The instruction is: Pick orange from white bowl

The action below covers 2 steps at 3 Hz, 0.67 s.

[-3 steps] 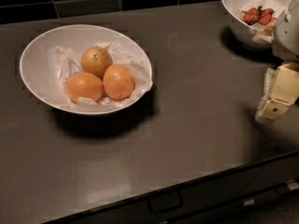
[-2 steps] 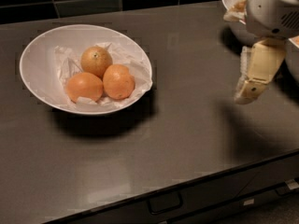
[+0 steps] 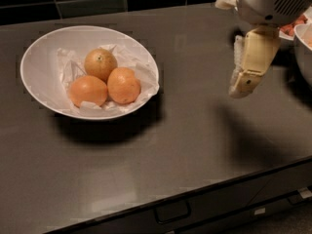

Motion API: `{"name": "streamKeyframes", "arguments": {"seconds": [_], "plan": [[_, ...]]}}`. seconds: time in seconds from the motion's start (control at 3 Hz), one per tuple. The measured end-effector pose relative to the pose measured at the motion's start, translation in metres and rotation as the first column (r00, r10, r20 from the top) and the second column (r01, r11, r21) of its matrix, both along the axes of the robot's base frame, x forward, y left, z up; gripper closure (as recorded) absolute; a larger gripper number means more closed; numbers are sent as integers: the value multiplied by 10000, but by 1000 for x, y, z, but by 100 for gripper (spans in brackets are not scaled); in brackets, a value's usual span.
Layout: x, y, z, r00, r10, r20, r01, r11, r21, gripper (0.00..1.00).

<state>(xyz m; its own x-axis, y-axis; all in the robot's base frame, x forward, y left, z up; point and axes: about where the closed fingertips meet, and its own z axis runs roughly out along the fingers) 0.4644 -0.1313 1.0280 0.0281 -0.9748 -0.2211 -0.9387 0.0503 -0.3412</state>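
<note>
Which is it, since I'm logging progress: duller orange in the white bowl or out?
In: the orange rests on paper inside the white bowl; the pincer hangs apart, to its right.

A glossy white bowl (image 3: 36,77), lined with white paper (image 3: 139,65), holds a dull brownish-yellow orange (image 3: 100,64) with a dark stem dot and two brighter orange fruits (image 3: 124,85). The surface (image 3: 170,155) is dark grey-brown. Well right of the bowl hangs the cream-and-grey end effector (image 3: 242,89).

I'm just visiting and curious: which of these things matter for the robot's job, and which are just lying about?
Job: gripper, hanging above the counter right of the white bowl; duller orange at its back.
Lying about: two brighter oranges; paper lining; another bowl at the right edge.
</note>
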Motion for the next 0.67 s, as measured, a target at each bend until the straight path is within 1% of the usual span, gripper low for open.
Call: {"name": "streamKeyframes", "arguments": {"seconds": [0.33, 0.67], "plan": [[15, 33, -6, 9944, 1052, -135, -1053, 9944, -100, 0], [26, 60, -13, 9848, 1714, -265, -1718, 9850, -132, 0]]}}
